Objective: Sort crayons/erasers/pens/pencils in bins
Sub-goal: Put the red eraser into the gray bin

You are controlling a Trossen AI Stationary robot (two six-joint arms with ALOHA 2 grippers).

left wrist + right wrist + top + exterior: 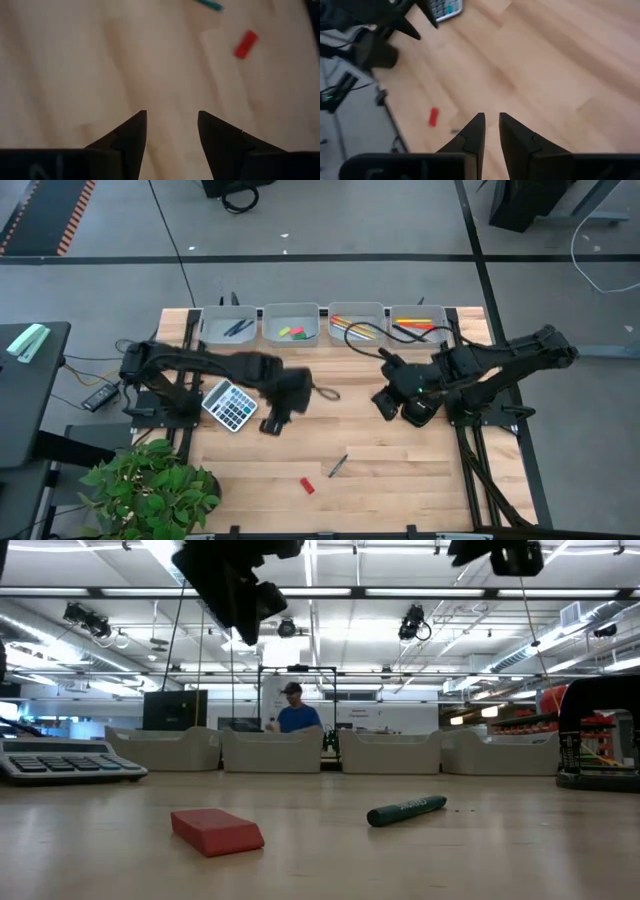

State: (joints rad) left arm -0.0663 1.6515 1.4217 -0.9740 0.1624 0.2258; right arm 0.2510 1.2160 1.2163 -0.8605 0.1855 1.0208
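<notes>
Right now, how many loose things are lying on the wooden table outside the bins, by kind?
Red eraser: 1
Green pen or crayon: 1
Grey calculator: 1
Black device: 1
Total: 4

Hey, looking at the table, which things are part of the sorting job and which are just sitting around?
Part of the job:
- red eraser, loose on the table
- green pen, loose beside it
- four grey bins at the far edge, already holding items
- left claw, open and empty

Just lying about:
- calculator
- black device
- potted plant
</notes>
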